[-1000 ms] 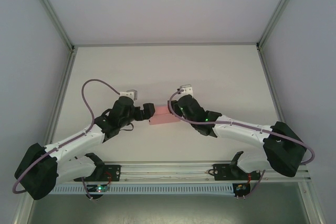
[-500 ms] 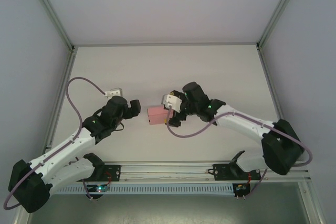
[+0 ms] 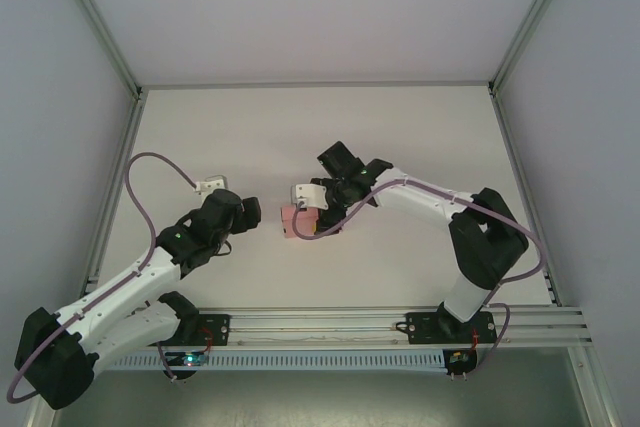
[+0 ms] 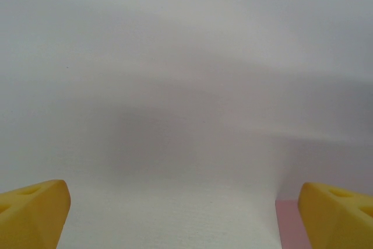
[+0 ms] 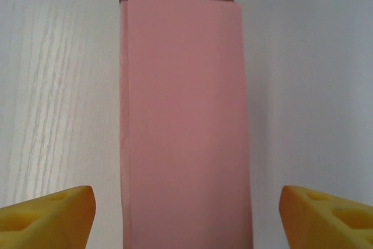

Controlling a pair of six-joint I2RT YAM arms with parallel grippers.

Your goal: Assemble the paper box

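The paper box [image 3: 290,220] is a closed pink card box lying flat on the white table, partly covered by my right wrist. In the right wrist view the paper box [image 5: 183,121] runs lengthwise away from the camera between the yellow fingers [image 5: 49,214], with a gap of table on each side. My right gripper [image 3: 312,224] [image 5: 186,217] is open and straddles the box's near end. My left gripper [image 3: 252,213] [image 4: 183,220] is wide open a little to the left of the box, holding nothing. A sliver of the pink box [image 4: 288,225] shows beside its right fingertip.
The white table [image 3: 400,147] is fenced by aluminium frame posts and grey walls. A metal rail [image 3: 330,325] with the arm bases runs along the near edge. A purple cable [image 3: 150,172] loops over the left arm.
The left gripper stayed wide open and drew back left. The right arm swung round over the box, which now lies between its fingers; the jaws opened wide, then narrowed a little.
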